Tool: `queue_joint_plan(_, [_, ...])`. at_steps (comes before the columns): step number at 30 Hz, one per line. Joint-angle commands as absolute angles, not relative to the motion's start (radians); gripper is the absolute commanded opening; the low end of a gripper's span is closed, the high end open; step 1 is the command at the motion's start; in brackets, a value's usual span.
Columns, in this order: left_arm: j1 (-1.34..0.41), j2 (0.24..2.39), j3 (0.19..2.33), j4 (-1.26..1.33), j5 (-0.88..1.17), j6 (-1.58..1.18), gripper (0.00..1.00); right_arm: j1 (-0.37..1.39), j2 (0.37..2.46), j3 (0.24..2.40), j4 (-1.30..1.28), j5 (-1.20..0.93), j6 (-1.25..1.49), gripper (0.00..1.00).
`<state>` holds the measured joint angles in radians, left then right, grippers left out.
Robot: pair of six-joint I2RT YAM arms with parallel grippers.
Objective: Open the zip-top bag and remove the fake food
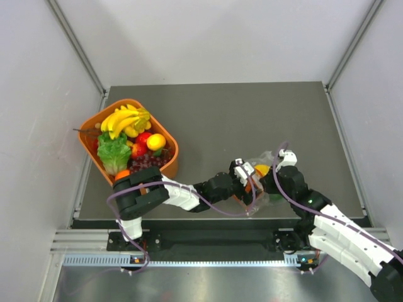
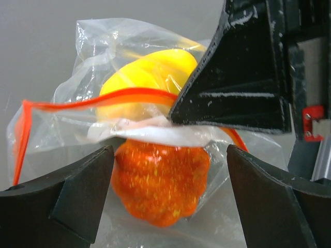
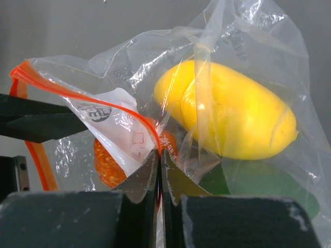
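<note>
Pinching a fold of clear film at the mouth of the bag (image 3: 232, 46), the right gripper (image 3: 159, 155) has its jaws pressed together on the plastic, just under the orange-red zip strip (image 3: 77, 95). A white label (image 3: 111, 121) sits on the bag beside that pinch. It carries a round dark stamp and a faint red box, but the print is too small to read.

The left gripper (image 2: 169, 155) is spread wide and holds nothing. Its two fingers stand either side of the orange fruit (image 2: 160, 183), which lies inside the bag; whether they touch the film I cannot tell.

Three pieces of food are in the bag: a yellow piece (image 3: 232, 116) uppermost, the orange fruit below the strip, and a green piece (image 3: 258, 181) low at the right. The bag lies on the table (image 1: 252, 113) near its front edge, between the two grippers and well apart from the orange basket (image 1: 89, 124) at the left.
</note>
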<state>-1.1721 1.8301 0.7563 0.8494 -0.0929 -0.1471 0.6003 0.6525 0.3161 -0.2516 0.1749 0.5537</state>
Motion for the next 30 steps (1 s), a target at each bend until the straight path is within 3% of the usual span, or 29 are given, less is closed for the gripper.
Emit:
queue_joint_plan(1, [-1.169,1.853,0.808,0.875,-0.086,-0.146,0.94,0.609,0.632,0.307,-0.215,0.161,0.577,0.0])
queue_joint_plan(7, [-1.169,1.899,0.862,0.793,-0.147,-0.137,0.94,0.611,0.606,0.301,-0.213,0.147,0.583,0.0])
queue_joint_plan(11, [-1.167,1.911,0.853,0.782,-0.169,-0.156,0.87,0.611,0.586,0.298,-0.221,0.143,0.586,0.0])
queue_joint_plan(18, [-1.167,1.891,0.785,0.784,-0.184,-0.175,0.84,0.611,0.538,0.291,-0.25,0.15,0.588,0.0])
queue_joint_plan(21, [-1.167,1.888,0.773,0.778,-0.172,-0.176,0.77,0.611,0.525,0.287,-0.252,0.147,0.594,0.0])
queue_joint_plan(23, [-1.167,1.891,0.778,0.762,-0.164,-0.179,0.67,0.611,0.52,0.285,-0.253,0.146,0.595,0.0])
queue_joint_plan(24, [-1.167,1.893,0.778,0.759,-0.154,-0.181,0.51,0.611,0.519,0.285,-0.256,0.147,0.597,0.0])
queue_joint_plan(26, [-1.167,1.893,0.778,0.752,-0.147,-0.179,0.34,0.611,0.514,0.288,-0.259,0.147,0.595,0.0])
queue_joint_plan(27, [-1.167,1.89,0.776,0.75,-0.141,-0.179,0.2,0.611,0.511,0.288,-0.264,0.147,0.595,0.0])
queue_joint_plan(30, [-1.167,1.85,0.764,0.729,-0.133,-0.175,0.01,0.611,0.506,0.291,-0.271,0.15,0.591,0.0])
